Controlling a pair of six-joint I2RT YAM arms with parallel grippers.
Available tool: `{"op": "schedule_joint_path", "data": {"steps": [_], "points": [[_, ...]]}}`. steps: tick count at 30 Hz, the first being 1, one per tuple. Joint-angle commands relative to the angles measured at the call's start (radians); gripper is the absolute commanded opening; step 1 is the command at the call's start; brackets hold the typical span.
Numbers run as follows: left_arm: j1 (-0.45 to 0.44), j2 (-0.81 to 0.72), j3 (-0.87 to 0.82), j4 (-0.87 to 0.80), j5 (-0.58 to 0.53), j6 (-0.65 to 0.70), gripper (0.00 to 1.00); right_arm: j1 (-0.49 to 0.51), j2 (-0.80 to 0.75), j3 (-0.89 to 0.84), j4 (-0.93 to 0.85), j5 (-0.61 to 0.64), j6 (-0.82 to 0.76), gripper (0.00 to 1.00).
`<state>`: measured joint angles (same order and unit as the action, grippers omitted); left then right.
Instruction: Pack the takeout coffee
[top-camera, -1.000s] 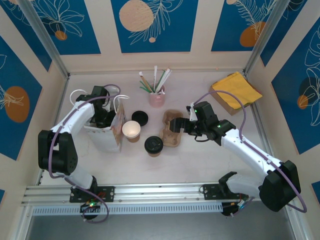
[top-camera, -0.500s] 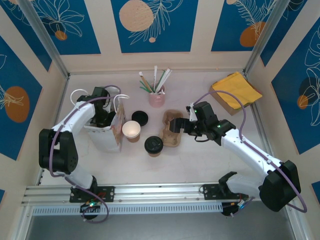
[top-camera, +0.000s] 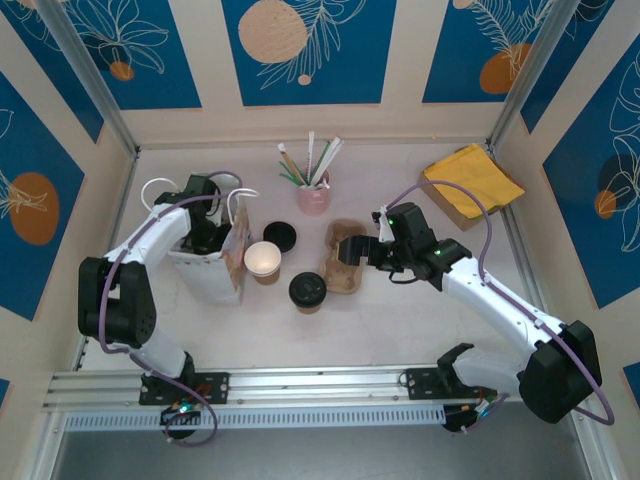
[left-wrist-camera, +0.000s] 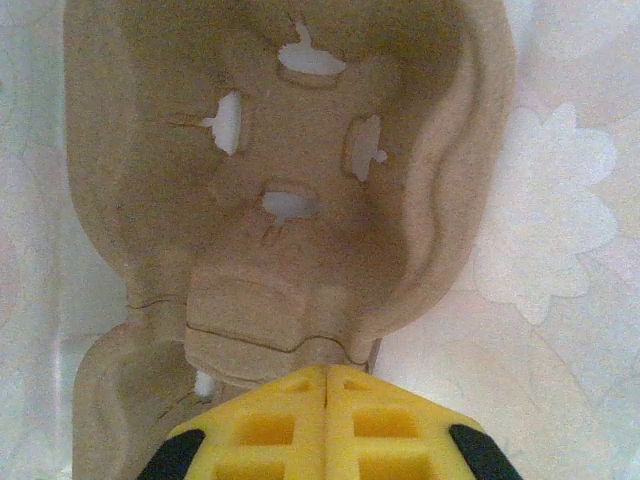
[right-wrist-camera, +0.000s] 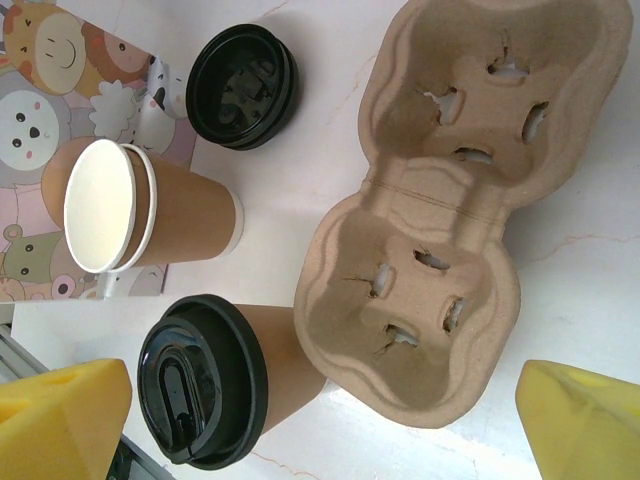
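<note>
In the overhead view we see the takeout coffee (top-camera: 307, 291) standing upright on the table just below centre, its black lid on, with nothing gripping it. The right wrist view puts it at lower left (right-wrist-camera: 215, 390), touching the lower edge of the empty pulp cup carrier (right-wrist-camera: 450, 220). The right gripper (top-camera: 350, 250) hangs over that carrier right of centre, and in its own view (right-wrist-camera: 320, 400) the yellow fingers (right-wrist-camera: 60, 420) stand wide apart, holding nothing. Up and left of the coffee is an open brown cup (top-camera: 263, 260), with a loose black lid (top-camera: 280, 237) just above it. At the left, the left gripper (top-camera: 205, 235) reaches down into a white paper bag (top-camera: 205, 280). Its wrist view shows the yellow fingers (left-wrist-camera: 270, 430) pressed together with nothing between them, above another pulp carrier (left-wrist-camera: 290, 200).
</note>
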<state>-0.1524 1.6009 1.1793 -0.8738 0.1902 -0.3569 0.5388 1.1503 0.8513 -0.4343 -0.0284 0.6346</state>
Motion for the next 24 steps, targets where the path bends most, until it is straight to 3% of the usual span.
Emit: {"op": "schedule_joint_path", "data": {"steps": [1,24], "points": [[0.013,0.016,-0.018,-0.004,0.005,0.027,0.00,0.011,-0.001,0.026,-0.011,0.011,0.011,0.99],[0.013,0.032,-0.035,0.016,-0.013,0.033,0.00,0.037,-0.003,0.035,-0.018,0.029,0.016,0.99]]}}
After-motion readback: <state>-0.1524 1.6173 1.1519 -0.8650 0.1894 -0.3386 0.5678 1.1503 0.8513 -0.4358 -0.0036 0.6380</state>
